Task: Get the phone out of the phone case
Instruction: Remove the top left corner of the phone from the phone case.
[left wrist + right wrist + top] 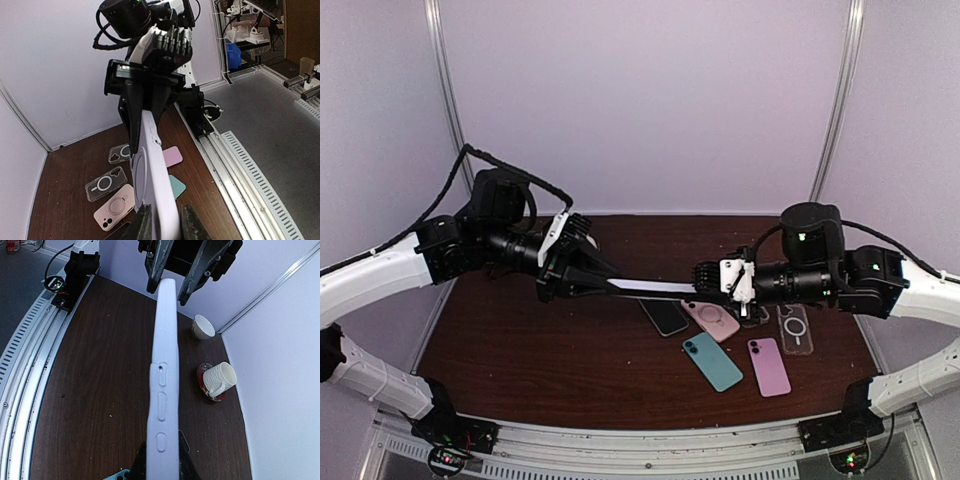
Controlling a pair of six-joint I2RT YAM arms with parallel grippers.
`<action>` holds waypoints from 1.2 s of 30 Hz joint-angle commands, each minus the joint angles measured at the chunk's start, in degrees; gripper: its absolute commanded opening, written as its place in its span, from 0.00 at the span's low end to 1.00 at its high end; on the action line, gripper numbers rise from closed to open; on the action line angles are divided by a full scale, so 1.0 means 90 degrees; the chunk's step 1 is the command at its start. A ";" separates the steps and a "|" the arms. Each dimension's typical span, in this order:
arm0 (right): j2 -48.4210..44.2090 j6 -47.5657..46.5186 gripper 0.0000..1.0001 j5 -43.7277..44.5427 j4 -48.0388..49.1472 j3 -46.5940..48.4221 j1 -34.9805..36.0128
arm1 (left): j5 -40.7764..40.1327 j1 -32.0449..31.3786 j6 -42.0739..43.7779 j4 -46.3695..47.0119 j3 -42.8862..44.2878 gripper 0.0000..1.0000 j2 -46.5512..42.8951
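the lilac phone case (650, 287) hangs in the air above the table (520, 340) — right gripper (701, 279) clenched on its 3 o'clock end, left gripper (608, 283) astride the 9 o'clock end — clamped or not, i cannot tell.

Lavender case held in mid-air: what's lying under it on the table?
The top view shows a black phone and a pink ringed case on the table, close beneath the lavender case. The tabletop directly behind its strip is covered.
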 commanded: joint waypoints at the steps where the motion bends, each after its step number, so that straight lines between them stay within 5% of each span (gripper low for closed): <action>1: -0.0203 -0.0109 0.00 -0.0320 0.0512 0.0271 0.0040 | -0.0090 -0.0020 0.0162 0.0009 0.0199 0.18 0.0007; 13: 0.0085 -0.1575 0.00 0.0104 -0.0349 0.0712 0.0296 | -0.0126 -0.0092 0.0462 -0.0344 0.0228 0.00 0.0149; 36: 0.0303 -0.3541 0.00 0.0899 -0.1412 0.1269 0.0640 | 0.0149 -0.0253 0.0572 -0.0838 0.0412 0.00 0.0642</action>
